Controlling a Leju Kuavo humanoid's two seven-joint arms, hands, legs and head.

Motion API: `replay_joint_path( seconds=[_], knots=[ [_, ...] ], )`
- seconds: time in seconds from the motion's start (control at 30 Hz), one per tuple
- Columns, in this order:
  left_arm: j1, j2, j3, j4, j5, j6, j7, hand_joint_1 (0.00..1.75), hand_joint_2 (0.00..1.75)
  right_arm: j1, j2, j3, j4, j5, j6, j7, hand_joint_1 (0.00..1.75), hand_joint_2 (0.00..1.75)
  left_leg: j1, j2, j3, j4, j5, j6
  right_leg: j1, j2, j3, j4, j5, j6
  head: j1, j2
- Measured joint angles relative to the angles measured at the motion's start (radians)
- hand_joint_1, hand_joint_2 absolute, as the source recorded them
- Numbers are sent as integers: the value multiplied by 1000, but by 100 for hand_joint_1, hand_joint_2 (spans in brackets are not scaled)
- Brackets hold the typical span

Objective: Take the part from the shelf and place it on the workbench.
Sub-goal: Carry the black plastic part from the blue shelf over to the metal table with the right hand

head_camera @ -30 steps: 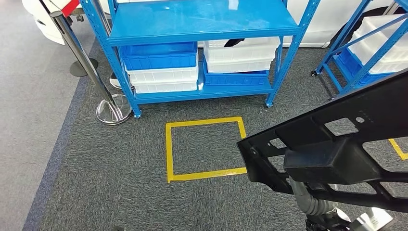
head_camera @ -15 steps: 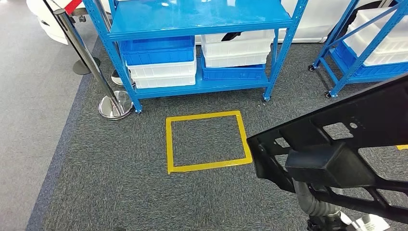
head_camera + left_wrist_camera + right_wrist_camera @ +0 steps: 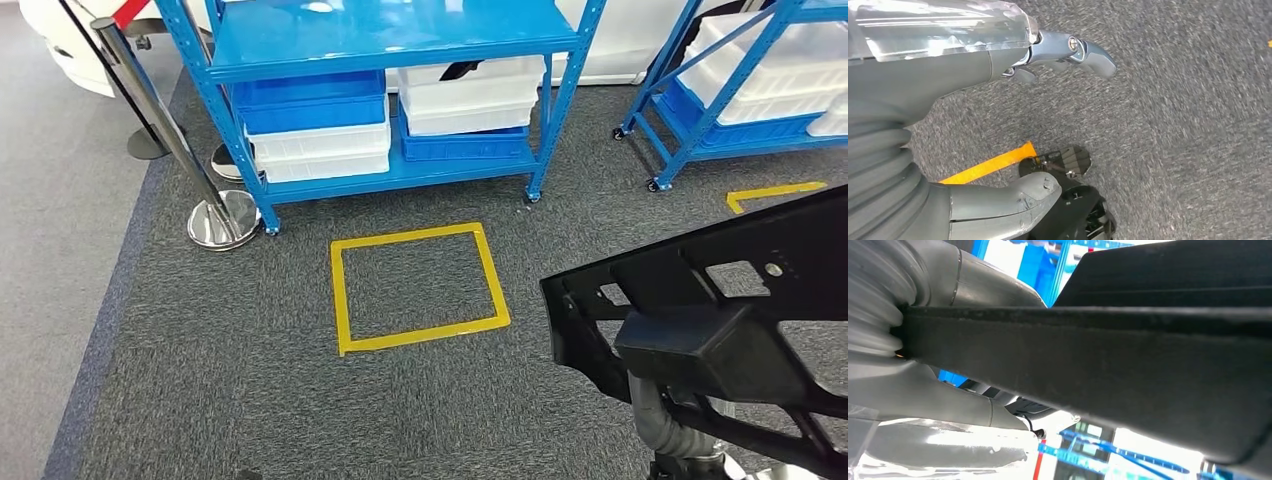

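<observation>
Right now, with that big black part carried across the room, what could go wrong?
The black plastic part juts far beyond the right robot hand and could clip the blue shelf or the stanchion post. It also hides the carpet ahead. Gripped along one edge, it might tilt or slip.

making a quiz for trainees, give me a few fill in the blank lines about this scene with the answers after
1. The robot's right hand holds a large ____ plastic part.
2. The square taped on the carpet is ____ in colour.
3. The shelf holding the blue and white bins is painted ____.
4. The left hand hangs over the carpet and holds ____.

Missing words: black; yellow; blue; nothing
</observation>
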Motion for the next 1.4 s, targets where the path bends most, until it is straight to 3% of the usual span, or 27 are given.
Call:
replay_joint_path(
  seconds=[0.03, 0.1, 0.13, 0.2, 0.27, 0.33, 0.37, 0.4, 0.47, 0.5, 0.57, 0.63, 0.7, 0.77, 0.83, 0.87, 0.9, 0.93, 1.0, 1.07, 1.13, 1.17, 1.23, 1.3, 1.33, 1.37, 1.4],
  knots=[
    [0, 0, 0, 0, 0, 0, 0, 0, 175, 0, 1, 0, -1, 0, -1, 0, 175, 175, -3, 8, -1, 3, -1, -6, 4, -9, 8, -21, 0, -8, 0, 0],
    [-1, 0, 0, 0, 0, 0, 0, 0, 175, 3, 1, -1, -3, 0, -2, -1, 175, 175, -5, 25, -1, 4, -1, -17, 7, 10, 1, -24, 4, -23, -2, 0],
    [-1, 1, 0, 0, 0, 0, 0, 0, 175, 5, 2, -2, -3, 1, -2, -1, 175, 175, -4, 20, -2, 9, -7, -23, 6, 20, -2, -25, 8, -30, -2, 0],
    [-1, 2, -1, 0, 0, 0, -1, 0, 175, 7, 4, -2, -5, 2, -3, -1, 175, 175, 1, -25, -23, 62, -50, -34, 1, 41, -7, -30, 18, -45, -5, 0],
    [3, 3, -1, 0, 1, -1, -2, 0, 175, 9, 6, -2, -6, 6, -3, -1, 175, 175, 4, -71, -73, 185, -122, -39, 2, 64, -17, -29, 25, -54, -8, 0],
    [4, 3, -2, 0, 2, -2, -2, 0, 175, 14, 8, -2, -6, 12, -6, -2, 175, 175, 4, -81, -112, 282, -156, -40, 3, 91, -26, -26, 30, -56, -8, 0],
    [4, 3, -2, 0, 2, -2, -2, 0, 175, 16, 9, -2, -6, 15, -7, -2, 175, 175, 4, -83, -108, 281, -143, -39, 4, 106, -29, -23, 31, -56, -8, 0],
    [4, 3, -2, 0, 2, -2, -2, 0, 175, 19, 10, -2, -6, 18, -9, -2, 175, 175, 4, -86, -89, 245, -115, -36, 4, 120, -31, -20, 32, -54, -8, 0],
    [4, 3, -2, 0, 2, -2, -2, 0, 175, 20, 11, -2, -7, 22, -12, -3, 175, 175, 5, -118, -27, 118, -51, -28, 6, 147, -34, -14, 34, -50, -10, 0],
    [3, 4, -2, 0, 2, -2, -3, 0, 175, 20, 11, -2, -7, 23, -14, -3, 175, 175, 6, -135, -3, 65, -34, -24, 6, 160, -38, -11, 37, -45, -9, 0],
    [2, 4, -2, 0, 1, -1, -3, 0, 175, 21, 12, -2, -9, 25, -17, -4, 175, 175, 5, -151, 12, 21, -30, -17, 5, 181, -49, -8, 45, -32, -8, 0],
    [-1, 3, -4, 0, -4, 1, -2, 0, 175, 24, 13, -3, -11, 29, -20, -6, 175, 175, 5, -132, 13, 13, -24, -8, 0, 197, -57, -10, 53, -18, -8, 0],
    [-3, 1, -9, 0, -9, 5, 4, 0, 175, 27, 14, -5, -14, 36, -24, -8, 175, 175, 9, -109, 15, 0, -12, 5, 2, 167, -73, 16, 34, -8, -4, 0],
    [-1, 1, -16, 0, -11, 9, 15, 0, 175, 27, 15, -7, -17, 47, -31, -10, 175, 175, 9, -83, 10, -6, -4, 14, 3, 109, -118, 114, -29, -1, 2, 0],
    [2, 2, -22, 0, -16, 11, 24, 0, 175, 27, 15, -8, -17, 56, -39, -11, 175, 175, 6, -54, 3, -5, -3, 16, -2, 81, -169, 231, -82, 5, 4, 0],
    [3, 3, -24, 0, -19, 11, 27, 0, 175, 28, 15, -8, -17, 59, -42, -11, 175, 175, 5, -40, 1, -4, -2, 16, -4, 75, -174, 252, -84, 8, 4, 0],
    [2, 3, -26, 0, -22, 12, 29, 0, 175, 29, 15, -8, -18, 61, -44, -11, 175, 175, 4, -26, 0, -3, -3, 15, -6, 70, -159, 235, -68, 9, 4, 0],
    [1, 2, -28, 0, -25, 14, 31, 0, 175, 30, 15, -9, -18, 62, -47, -12, 175, 175, 4, -13, 0, -2, -4, 13, -7, 60, -123, 180, -39, 9, 4, 0],
    [-1, 2, -34, 0, -33, 19, 35, 0, 175, 29, 15, -10, -20, 65, -52, -12, 175, 175, 1, 10, 2, 2, -8, 6, -1, 13, -42, 42, 3, 1, 5, 0],
    [-3, 1, -43, 0, -38, 26, 41, 0, 175, 31, 16, -12, -23, 66, -57, -13, 175, 175, -4, 31, 4, 4, -12, -5, 9, -12, -12, -20, 11, -12, 3, 0],
    [-4, 1, -50, 0, -41, 30, 47, 0, 175, 37, 16, -17, -25, 66, -62, -13, 175, 175, -6, 53, 8, 3, -14, -16, 12, 12, -16, -24, 15, -24, 2, 0],
    [-5, 2, -51, 0, -41, 31, 49, 0, 175, 42, 16, -19, -26, 66, -63, -13, 175, 175, -4, 47, 8, 7, -20, -22, 10, 24, -17, -28, 19, -30, 2, 0],
    [-6, 2, -53, 0, -41, 33, 52, 0, 175, 47, 17, -22, -28, 67, -64, -13, 175, 175, 1, -6, -12, 63, -63, -31, 3, 47, -17, -36, 27, -43, -1, 0],
    [-3, 2, -56, 0, -41, 35, 53, 0, 175, 50, 18, -24, -29, 67, -65, -13, 175, 175, 5, -66, -67, 191, -133, -35, 3, 72, -21, -36, 31, -50, -5, 0],
    [-1, 2, -58, 0, -41, 36, 54, 0, 175, 52, 19, -25, -29, 67, -65, -13, 175, 175, 6, -77, -95, 252, -157, -36, 3, 86, -24, -35, 32, -51, -5, 0],
    [0, 2, -59, 0, -41, 36, 55, 0, 175, 55, 20, -26, -29, 67, -65, -12, 175, 175, 6, -81, -110, 286, -162, -36, 4, 100, -26, -33, 33, -52, -5, 0],
    [1, 2, -61, 0, -42, 36, 56, 0, 175, 58, 21, -27, -29, 67, -66, -12, 175, 175, 6, -83, -109, 282, -147, -36, 4, 116, -28, -30, 33, -52, -5, 0]
  ],
)
